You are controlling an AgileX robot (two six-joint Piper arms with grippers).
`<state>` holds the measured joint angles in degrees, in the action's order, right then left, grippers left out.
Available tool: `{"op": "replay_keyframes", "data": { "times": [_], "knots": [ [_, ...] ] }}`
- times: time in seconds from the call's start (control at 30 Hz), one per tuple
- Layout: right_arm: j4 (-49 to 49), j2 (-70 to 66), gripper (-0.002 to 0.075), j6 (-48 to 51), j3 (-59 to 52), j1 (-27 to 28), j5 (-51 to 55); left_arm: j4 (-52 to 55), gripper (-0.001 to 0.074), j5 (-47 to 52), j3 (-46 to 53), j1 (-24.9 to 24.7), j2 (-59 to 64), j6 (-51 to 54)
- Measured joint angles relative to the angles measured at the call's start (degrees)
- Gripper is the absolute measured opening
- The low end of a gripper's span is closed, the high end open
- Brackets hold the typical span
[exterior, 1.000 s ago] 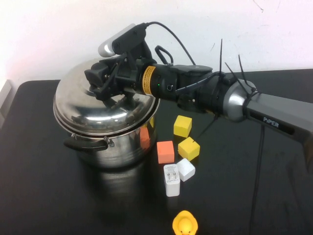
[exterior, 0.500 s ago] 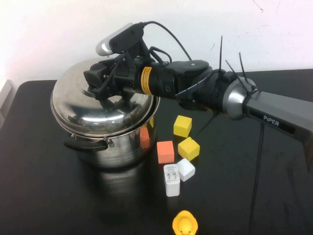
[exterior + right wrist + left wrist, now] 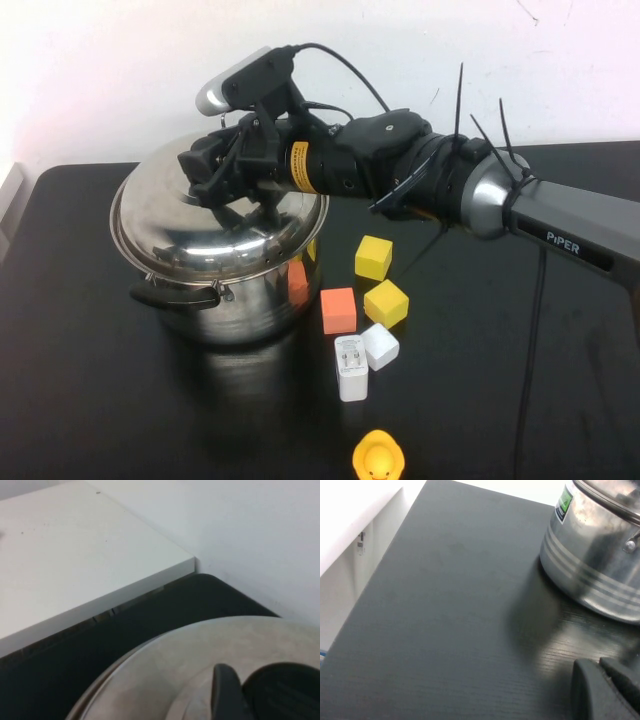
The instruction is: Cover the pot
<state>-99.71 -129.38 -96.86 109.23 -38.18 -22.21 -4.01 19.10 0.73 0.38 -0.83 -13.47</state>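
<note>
The large steel pot [image 3: 250, 300] stands on the black table at the left, one black handle [image 3: 175, 297] facing front. The domed steel lid [image 3: 200, 235] lies over its mouth, about level with the rim. My right gripper [image 3: 235, 195] reaches in from the right and is shut on the lid's black knob. In the right wrist view one finger [image 3: 225, 690] presses against the knob [image 3: 285, 692] above the lid [image 3: 200, 650]. My left gripper [image 3: 600, 667] is shut and empty, high over the table beside the pot [image 3: 590, 565]; it does not show in the high view.
Right of the pot lie two yellow blocks [image 3: 373, 257] [image 3: 386, 302], an orange block [image 3: 338, 310], a white block [image 3: 380, 346] and a white charger [image 3: 350, 368]. A yellow duck [image 3: 378, 457] sits at the front edge. A white surface [image 3: 75, 555] borders the table's far left.
The lid, held by my right gripper, swung slightly left and then back right, and now sits more level over the pot's rim. The blocks have not moved.
</note>
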Motion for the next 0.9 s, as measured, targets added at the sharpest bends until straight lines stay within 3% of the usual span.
{"op": "replay_keyframes", "data": {
  "times": [0.07,0.2,0.27,0.4,0.53,0.7,0.77,0.9],
  "knots": [
    [-0.1,0.0,0.0366,-0.1,0.0,0.0,0.0,0.0,-0.0001,0.0,0.0,0.0,0.0,0.1],
    [-0.5,0.3,0.0537,-0.3,0.0,0.0,0.2,0.0,-0.0001,0.0,0.0,0.0,0.0,0.1],
    [-0.7,1.2,0.0584,-0.3,-0.2,0.0,0.3,0.0,-0.0001,0.0,0.0,0.0,0.0,0.1],
    [-0.8,5.4,0.0577,-0.4,-0.5,0.0,0.3,0.0,-0.0001,0.0,0.0,0.0,0.0,0.1],
    [-0.8,11.9,0.0446,-2.1,-1.2,0.0,0.3,0.0,-0.0001,0.0,0.0,0.0,0.0,0.1],
    [-0.8,22.0,0.0110,-3.8,-7.1,0.2,0.1,0.0,-0.0001,0.0,0.0,0.0,0.0,0.1],
    [-0.8,26.1,0.0049,-4.1,-11.4,0.2,0.0,0.0,-0.0001,0.0,0.0,0.0,0.0,0.1],
    [-0.8,36.5,0.0013,-3.5,-24.2,0.3,3.3,0.0,-0.0001,0.0,0.0,0.0,0.0,0.1]
  ]
}}
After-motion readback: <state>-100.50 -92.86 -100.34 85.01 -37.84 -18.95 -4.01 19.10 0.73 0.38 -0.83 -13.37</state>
